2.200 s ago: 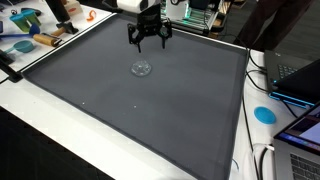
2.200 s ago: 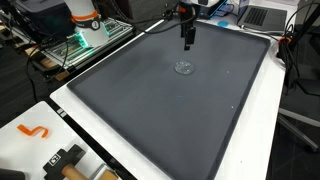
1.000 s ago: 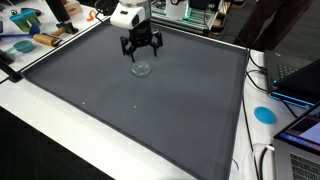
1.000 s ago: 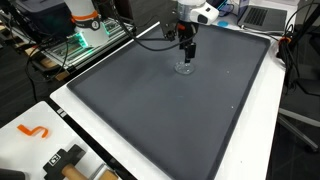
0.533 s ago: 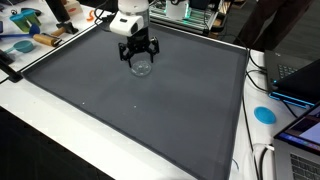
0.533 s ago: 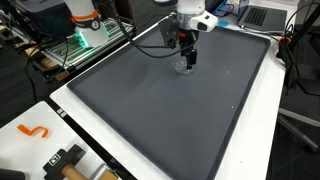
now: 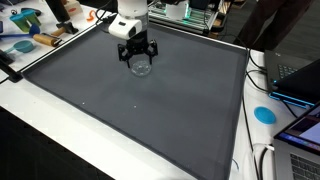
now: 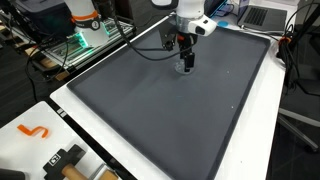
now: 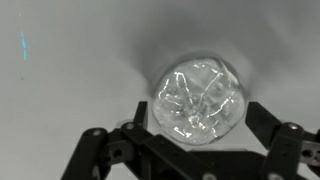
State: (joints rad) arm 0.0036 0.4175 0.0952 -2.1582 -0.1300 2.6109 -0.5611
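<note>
A small flat, clear, crinkled lump lies on the dark grey mat (image 7: 150, 110), seen from above in the wrist view. My gripper (image 7: 137, 62) has come down over it, open, with one black finger (image 9: 108, 150) on each side of the lump and a little apart from it. In both exterior views the lump (image 7: 141, 68) shows as a faint glassy patch between the fingers, at the far middle of the mat (image 8: 170, 110). In the side exterior view the gripper (image 8: 186, 66) hangs straight down over the lump (image 8: 184, 69).
The mat covers a white table (image 7: 40, 125). Tools and coloured objects (image 7: 30, 30) lie at the far corner, a laptop (image 7: 296, 85) and a blue disc (image 7: 264, 114) at the side. An orange hook (image 8: 35, 130) and a black tool (image 8: 66, 160) sit near one mat corner.
The gripper has come down from above the mat's far edge and moved over the cup, ending with its open fingers straddling it. The lump has not moved.
</note>
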